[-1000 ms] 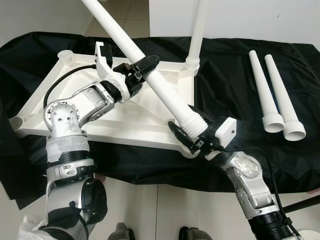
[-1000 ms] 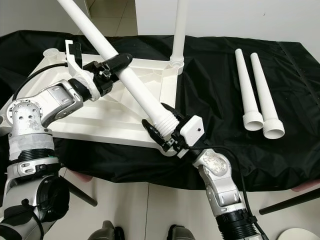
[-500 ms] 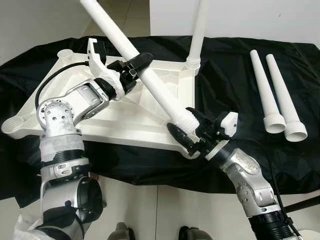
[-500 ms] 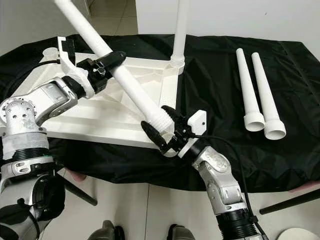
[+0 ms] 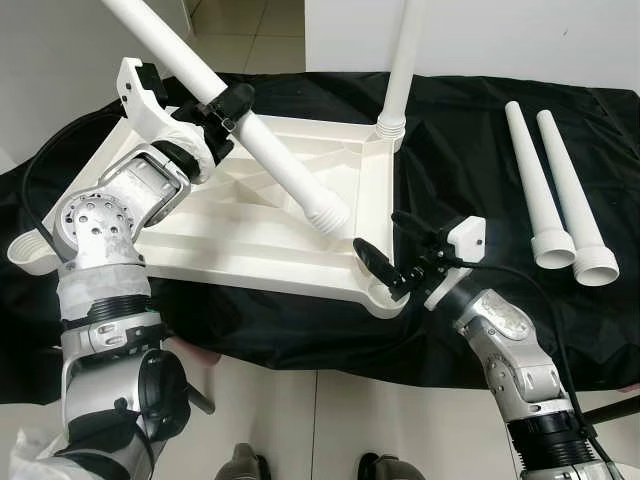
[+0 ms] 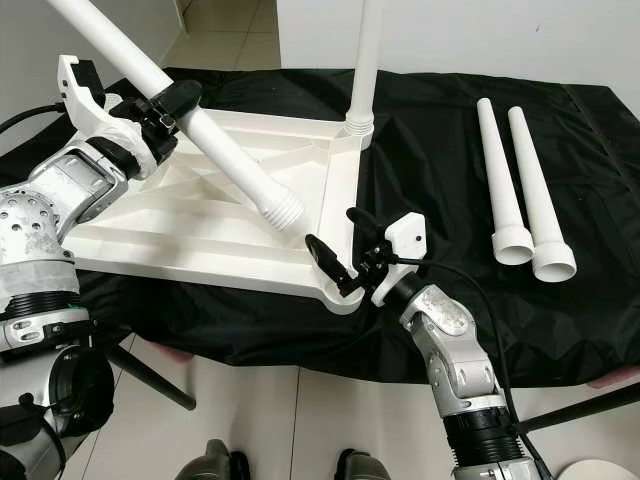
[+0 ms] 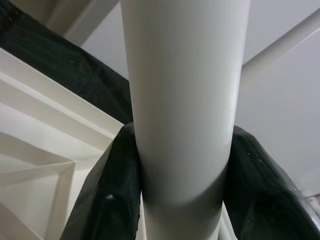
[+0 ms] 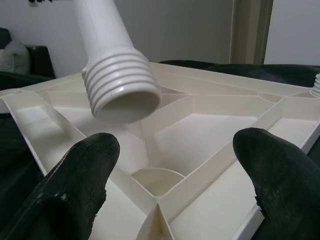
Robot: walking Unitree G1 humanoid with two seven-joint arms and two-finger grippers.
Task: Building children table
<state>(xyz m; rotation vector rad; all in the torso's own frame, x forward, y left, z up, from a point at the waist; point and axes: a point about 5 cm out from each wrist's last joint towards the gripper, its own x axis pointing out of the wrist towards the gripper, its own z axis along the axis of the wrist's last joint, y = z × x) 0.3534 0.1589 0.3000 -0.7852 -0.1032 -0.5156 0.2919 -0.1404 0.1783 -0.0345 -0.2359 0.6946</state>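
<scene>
The white tabletop lies upside down on a black cloth. One white leg stands upright in its far right corner socket. My left gripper is shut on a second leg, held slanted above the tabletop; its threaded end hangs free over the middle. In the left wrist view the black fingers clasp that leg. My right gripper is open at the near right corner socket, one finger on either side, holding nothing.
Two loose white legs lie side by side on the cloth at the right. The black cloth covers the table, with tiled floor below the near edge. A white wall rises behind.
My right gripper has let go of the leg's threaded end and opened. The left arm has drawn the leg up and to the left, away from the near corner socket.
</scene>
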